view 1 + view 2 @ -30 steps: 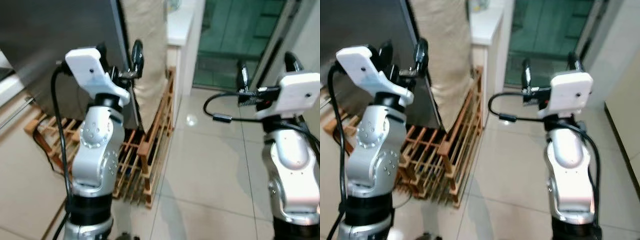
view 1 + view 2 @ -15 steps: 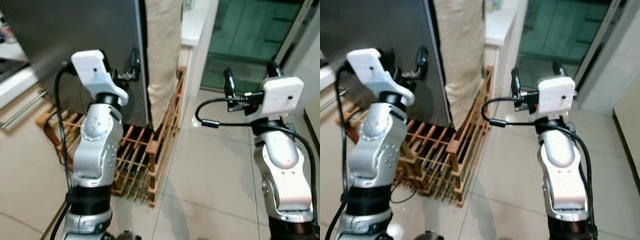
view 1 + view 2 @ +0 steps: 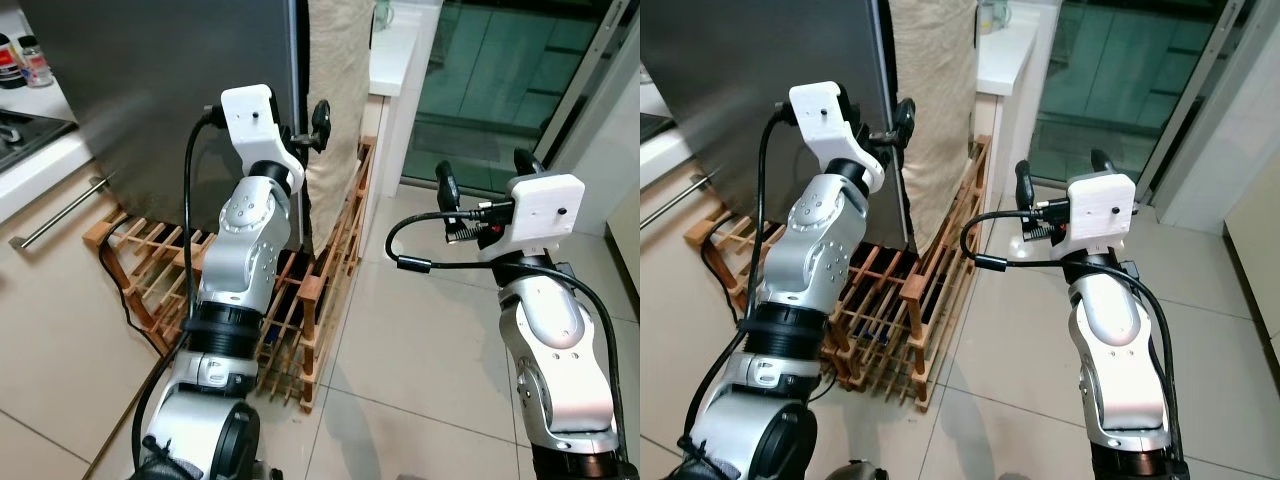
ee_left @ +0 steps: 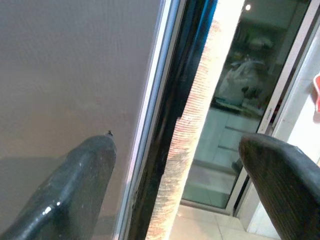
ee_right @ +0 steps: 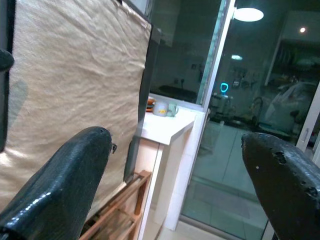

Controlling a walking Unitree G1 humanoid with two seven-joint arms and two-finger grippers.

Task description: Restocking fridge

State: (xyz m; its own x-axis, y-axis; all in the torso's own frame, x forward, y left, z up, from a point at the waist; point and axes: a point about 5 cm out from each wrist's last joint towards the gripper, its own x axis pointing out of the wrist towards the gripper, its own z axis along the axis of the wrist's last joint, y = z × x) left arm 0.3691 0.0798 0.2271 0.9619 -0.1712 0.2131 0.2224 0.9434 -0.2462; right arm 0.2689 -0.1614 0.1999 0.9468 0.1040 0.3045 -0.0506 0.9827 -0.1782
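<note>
The fridge is a tall dark grey steel door (image 3: pixel 150 90), closed, at the upper left. My left gripper (image 3: pixel 308 128) is raised to the door's right edge and is open. In the left wrist view its two black fingers (image 4: pixel 85 175) stand wide apart on either side of that edge (image 4: pixel 150 100), gripping nothing. My right gripper (image 3: pixel 485 172) is held up at mid right over the tiled floor, open and empty, facing the beige cloth (image 5: pixel 75 75) and the glass door.
A beige cloth (image 3: pixel 340 90) hangs right beside the fridge. A low wooden rack (image 3: pixel 300 300) lies on the floor under it. A white counter (image 3: pixel 395 50) carries a mug (image 3: pixel 385 12). A glass sliding door (image 3: pixel 500 90) is behind. A cabinet with a bar handle (image 3: pixel 60 210) is at left.
The whole view has shifted as I moved in. My left gripper now reaches further forward, up at the fridge door's right edge. The right arm keeps its raised pose.
</note>
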